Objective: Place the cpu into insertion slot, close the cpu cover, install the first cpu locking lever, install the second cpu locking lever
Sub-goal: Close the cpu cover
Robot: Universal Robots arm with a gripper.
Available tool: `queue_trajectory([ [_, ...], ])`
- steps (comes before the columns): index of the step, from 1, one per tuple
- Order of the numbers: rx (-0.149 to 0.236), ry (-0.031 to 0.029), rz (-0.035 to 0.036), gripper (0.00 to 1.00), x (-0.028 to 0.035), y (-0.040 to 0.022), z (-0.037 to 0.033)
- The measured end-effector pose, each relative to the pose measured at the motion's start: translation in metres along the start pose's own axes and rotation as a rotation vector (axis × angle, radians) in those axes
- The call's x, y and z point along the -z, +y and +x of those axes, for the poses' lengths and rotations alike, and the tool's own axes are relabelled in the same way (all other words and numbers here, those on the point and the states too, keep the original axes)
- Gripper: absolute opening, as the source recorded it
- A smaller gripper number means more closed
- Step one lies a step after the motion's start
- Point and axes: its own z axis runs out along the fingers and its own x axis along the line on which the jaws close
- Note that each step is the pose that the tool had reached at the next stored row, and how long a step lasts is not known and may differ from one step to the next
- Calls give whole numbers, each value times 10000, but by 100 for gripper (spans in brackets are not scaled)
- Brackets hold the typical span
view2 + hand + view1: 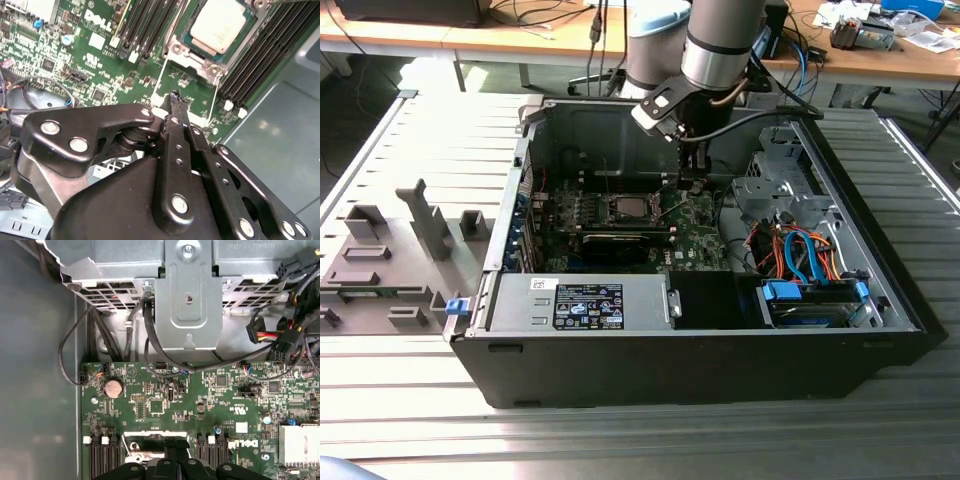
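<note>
The cpu (220, 25), a silver-grey square, lies flat in the insertion slot (212, 67), seated on the green board; in the exterior view the cpu (628, 208) sits mid-case. The cpu cover (161, 97) is a thin silver frame swung open beside the slot, with green board showing through its cut-out. It also appears in the first wrist view as the cpu cover (150, 434). My gripper (175, 96) is shut, its tips right at the open cover's outer edge. The exterior view puts the gripper (686, 182) just to the right of the slot. A thin wire lever (218, 95) stands up beside the cover.
Black memory slots (260, 55) flank the socket on both sides. A metal drive cage (187, 295) and black cables (150, 345) lie beyond the board. The case (500, 250) holds a power supply (585, 303) and blue-orange cables (800, 255). Grey fixtures (425, 225) stand on the table outside.
</note>
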Motion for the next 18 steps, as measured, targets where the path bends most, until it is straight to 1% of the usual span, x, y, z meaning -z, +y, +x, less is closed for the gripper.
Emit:
queue_trajectory([
  [3,67,25,38,11,1,78,10],
  [4,118,38,69,11,1,115,18],
  [6,150,74,118,11,-7,155,33],
  [7,154,78,134,11,-12,167,37],
  [9,167,82,201,11,-34,213,58],
  [15,202,85,305,11,-89,291,133],
  [18,214,90,340,11,-116,310,160],
])
